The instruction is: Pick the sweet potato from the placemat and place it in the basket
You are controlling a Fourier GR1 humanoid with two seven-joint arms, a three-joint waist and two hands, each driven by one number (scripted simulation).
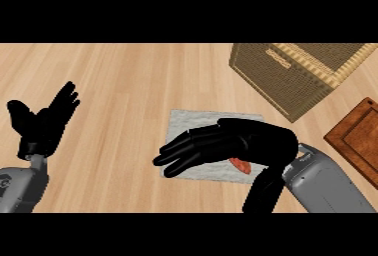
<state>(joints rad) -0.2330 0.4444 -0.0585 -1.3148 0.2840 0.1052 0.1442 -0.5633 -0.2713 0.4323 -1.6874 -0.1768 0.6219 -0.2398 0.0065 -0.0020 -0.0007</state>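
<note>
A pale grey placemat (193, 124) lies on the wooden counter at the middle. My right hand (236, 142) hovers over its lower half, fingers straight and pointing left, thumb hanging down. Under the palm only an orange-red sliver of the sweet potato (241, 165) shows; the rest is hidden, and I cannot see contact with it. The woven basket (291, 80) stands tilted in view at the upper right, beyond the placemat's far right corner. My left hand (43, 122) rests open at the left edge, fingers up.
A reddish-brown wooden board (359, 140) lies at the right edge, below the basket. Bare wooden counter spreads between my left hand and the placemat and across the far left.
</note>
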